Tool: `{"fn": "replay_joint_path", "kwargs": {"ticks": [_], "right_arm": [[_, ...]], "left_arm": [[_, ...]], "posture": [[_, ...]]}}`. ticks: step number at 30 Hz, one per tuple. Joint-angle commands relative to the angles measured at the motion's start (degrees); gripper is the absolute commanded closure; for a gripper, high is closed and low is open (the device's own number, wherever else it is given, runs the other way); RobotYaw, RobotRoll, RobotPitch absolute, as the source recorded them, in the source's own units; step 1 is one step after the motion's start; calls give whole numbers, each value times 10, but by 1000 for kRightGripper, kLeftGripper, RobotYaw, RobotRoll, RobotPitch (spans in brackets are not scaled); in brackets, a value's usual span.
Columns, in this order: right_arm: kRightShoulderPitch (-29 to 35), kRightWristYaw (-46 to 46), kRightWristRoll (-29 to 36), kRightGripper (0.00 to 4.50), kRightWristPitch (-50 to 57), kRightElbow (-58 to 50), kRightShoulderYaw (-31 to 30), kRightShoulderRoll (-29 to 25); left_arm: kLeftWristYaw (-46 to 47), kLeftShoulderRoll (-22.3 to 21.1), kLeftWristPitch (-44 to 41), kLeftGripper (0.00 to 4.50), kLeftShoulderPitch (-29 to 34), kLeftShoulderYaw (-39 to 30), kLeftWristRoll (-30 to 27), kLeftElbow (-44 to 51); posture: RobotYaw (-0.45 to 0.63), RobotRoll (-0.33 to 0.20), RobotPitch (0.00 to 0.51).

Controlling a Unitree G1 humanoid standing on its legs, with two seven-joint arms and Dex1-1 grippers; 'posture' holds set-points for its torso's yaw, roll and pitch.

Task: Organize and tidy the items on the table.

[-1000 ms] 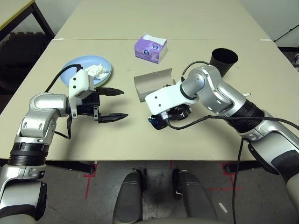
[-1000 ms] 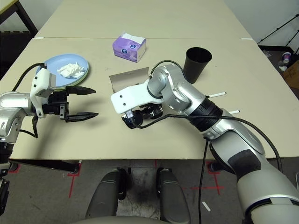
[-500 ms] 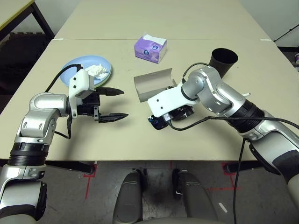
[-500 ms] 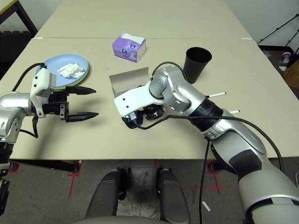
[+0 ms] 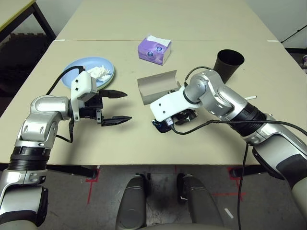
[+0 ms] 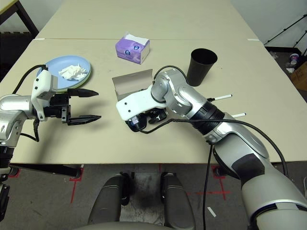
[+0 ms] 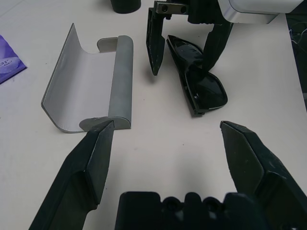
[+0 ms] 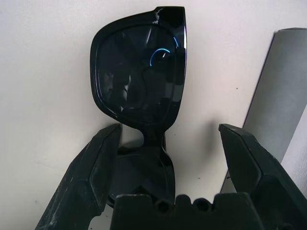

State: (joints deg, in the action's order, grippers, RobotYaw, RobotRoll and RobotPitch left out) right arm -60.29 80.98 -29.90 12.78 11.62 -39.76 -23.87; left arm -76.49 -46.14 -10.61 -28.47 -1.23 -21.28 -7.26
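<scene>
Black sunglasses lie folded on the beige table, just in front of the open grey glasses case. My right gripper stands open over them, one finger on each side, also seen as the right gripper. To the left my left gripper hovers open and empty, pointing at the case. A blue plate on a pale green one carries crumpled white tissue. The black cup stands at the right, with two white marker pens beside my right forearm.
A purple tissue box sits behind the case. A second table adjoins at the back. The front edge of the table runs close under both arms. A black cable loops from my right wrist.
My right wrist has shifted slightly to the left over the sunglasses. The left arm and the things on the table have not moved.
</scene>
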Motion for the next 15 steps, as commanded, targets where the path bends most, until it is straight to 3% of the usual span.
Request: {"fn": "replay_joint_path", "kwargs": {"ticks": [1,15], "right_arm": [[-3,-2,-2,0,-1,0,1,2],[-26,17,9,0,-10,10,10,-10]], "left_arm": [[-3,-5,6,12,10,-2,0,8],[-4,-6,5,12,6,0,1,6]], "posture": [[76,0,168],[72,0,161]]}}
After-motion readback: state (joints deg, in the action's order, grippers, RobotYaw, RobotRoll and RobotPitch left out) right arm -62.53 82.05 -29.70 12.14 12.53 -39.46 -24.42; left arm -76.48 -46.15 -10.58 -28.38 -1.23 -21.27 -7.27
